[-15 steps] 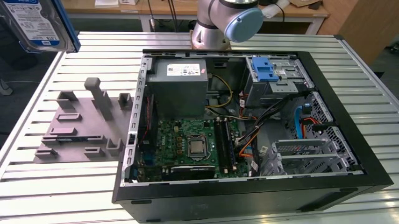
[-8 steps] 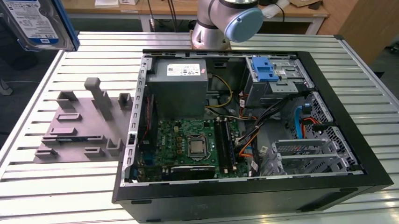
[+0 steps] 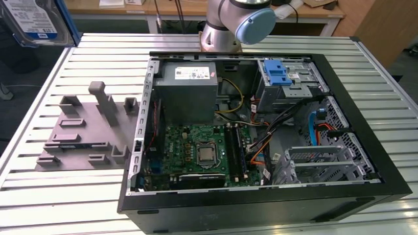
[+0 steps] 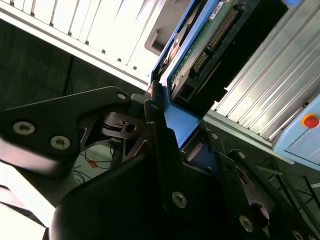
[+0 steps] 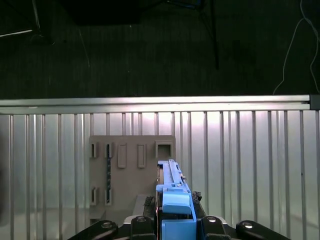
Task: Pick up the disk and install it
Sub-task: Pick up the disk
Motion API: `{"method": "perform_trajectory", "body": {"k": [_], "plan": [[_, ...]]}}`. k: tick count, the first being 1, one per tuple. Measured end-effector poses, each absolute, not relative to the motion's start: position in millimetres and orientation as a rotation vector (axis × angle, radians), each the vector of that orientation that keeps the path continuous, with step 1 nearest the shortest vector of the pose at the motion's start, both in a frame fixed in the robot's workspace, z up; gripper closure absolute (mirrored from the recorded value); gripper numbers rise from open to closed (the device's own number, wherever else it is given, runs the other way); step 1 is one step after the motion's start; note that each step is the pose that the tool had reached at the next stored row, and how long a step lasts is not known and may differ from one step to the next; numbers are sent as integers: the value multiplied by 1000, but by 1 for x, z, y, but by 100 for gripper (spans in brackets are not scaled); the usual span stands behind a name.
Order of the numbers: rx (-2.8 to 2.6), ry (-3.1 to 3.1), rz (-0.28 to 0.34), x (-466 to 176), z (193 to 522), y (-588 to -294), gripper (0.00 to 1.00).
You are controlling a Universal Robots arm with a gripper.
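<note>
The slatted worktop [image 3: 365,54] is seen below the gripper [image 5: 175,212], and the open computer case [image 3: 365,181] lies on it, well apart from the gripper. A grey fixture plate [image 5: 130,175] lies beneath the gripper. The disk [image 5: 172,192] is held aloft, its blue bracket clamped between the gripper's fingers

The gripper [image 5: 174,202] is raised high, clamped on the disk [image 5: 171,174].
</note>
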State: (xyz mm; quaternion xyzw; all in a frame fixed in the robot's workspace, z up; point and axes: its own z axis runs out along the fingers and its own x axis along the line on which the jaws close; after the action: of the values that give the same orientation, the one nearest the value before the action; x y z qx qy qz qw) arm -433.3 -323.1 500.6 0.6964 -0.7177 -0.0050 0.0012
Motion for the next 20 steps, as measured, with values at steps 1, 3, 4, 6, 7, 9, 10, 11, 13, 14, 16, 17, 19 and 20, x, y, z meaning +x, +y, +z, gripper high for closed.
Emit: {"method": "perform_trajectory", "body": {"k": [1,3,4,6,7,9,10,11,13,14,16,17,19,20], "plan": [[2186,-2253,-16,-433,503,-323,64],[2186,-2253,-16,-433,505,-323,64],[2186,-2253,-16,-433,505,-323,64],[2186,-2253,-16,-433,505,-323,64],[2186,-2253,-16,-433,505,-323,64],[2186,-2253,-16,-430,505,-323,64],[2186,-2253,-16,-427,505,-323,64],[2186,-2253,-16,-423,505,-323,64],[2186,-2253,-16,-414,505,-323,64],[2186,-2253,-16,-409,505,-323,64],[2186,-2253,-16,-401,505,-323,64],[2186,-2253,-16,-396,505,-323,64],[2186,-2253,-16,-387,505,-323,64],[2186,-2253,-16,-382,505,-323,64]]}}
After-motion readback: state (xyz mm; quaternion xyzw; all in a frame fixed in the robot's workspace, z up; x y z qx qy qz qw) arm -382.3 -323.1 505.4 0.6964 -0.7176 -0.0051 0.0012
